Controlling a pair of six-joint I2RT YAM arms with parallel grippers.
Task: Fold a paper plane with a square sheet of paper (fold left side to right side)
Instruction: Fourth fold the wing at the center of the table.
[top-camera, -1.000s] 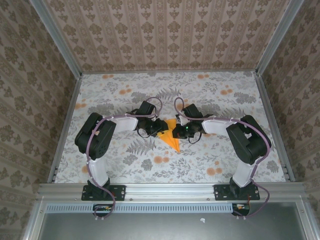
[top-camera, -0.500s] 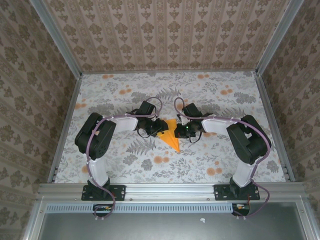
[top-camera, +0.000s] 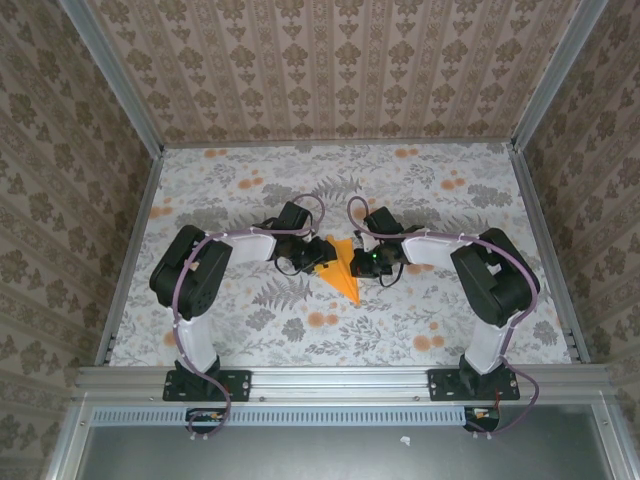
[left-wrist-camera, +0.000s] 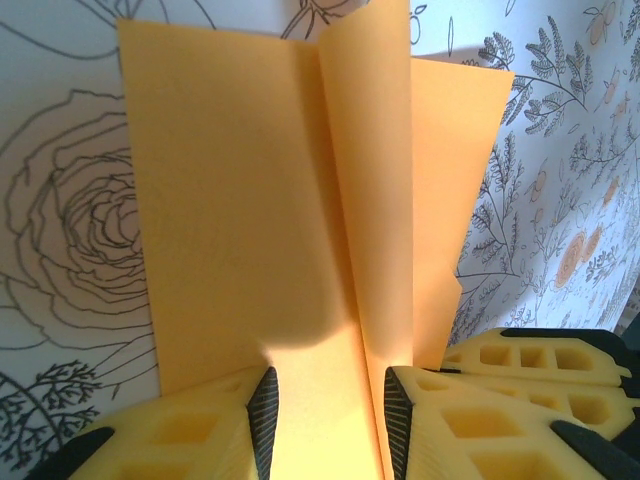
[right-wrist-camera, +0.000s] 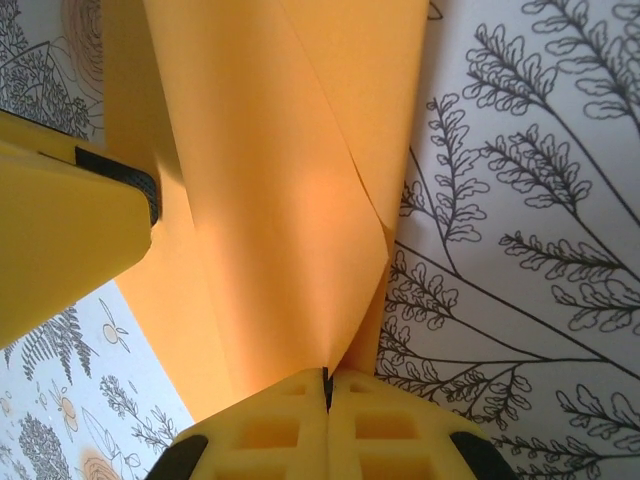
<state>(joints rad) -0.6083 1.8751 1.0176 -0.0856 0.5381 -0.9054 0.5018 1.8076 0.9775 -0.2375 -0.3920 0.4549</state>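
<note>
Paper plane (top-camera: 343, 272), plain bright orange, sits at the middle of the desk (top-camera: 250, 330), between the two wrists. Patterned wallpaper (top-camera: 330, 70) in beige and brown closes the space on three sides, and a grey metal rail (top-camera: 340, 380) runs along the near edge where both arm bases are bolted. A grey-white cloth printed with ferns, roses and small orange flowers covers the desk. The left arm (top-camera: 190, 275) and the right arm (top-camera: 495, 275) each bend inward from their bases and meet at the paper. From above the paper is a creased, pointed shape, its tip toward the near side and its wider end toward the far wall. In the left wrist view the paper (left-wrist-camera: 240, 200) lies mostly flat on the cloth with one flap standing up along a centre crease. The left jaws stand apart astride that crease, the flap just beside one yellow fingertip (left-wrist-camera: 180, 440), not pinched. In the right wrist view the raised flap (right-wrist-camera: 280, 200) curves down into the right jaws, which are clenched on its edge, yellow fingertips (right-wrist-camera: 270, 435) pressed together. A left finger (right-wrist-camera: 60, 240) sits at the flap's other side.
</note>
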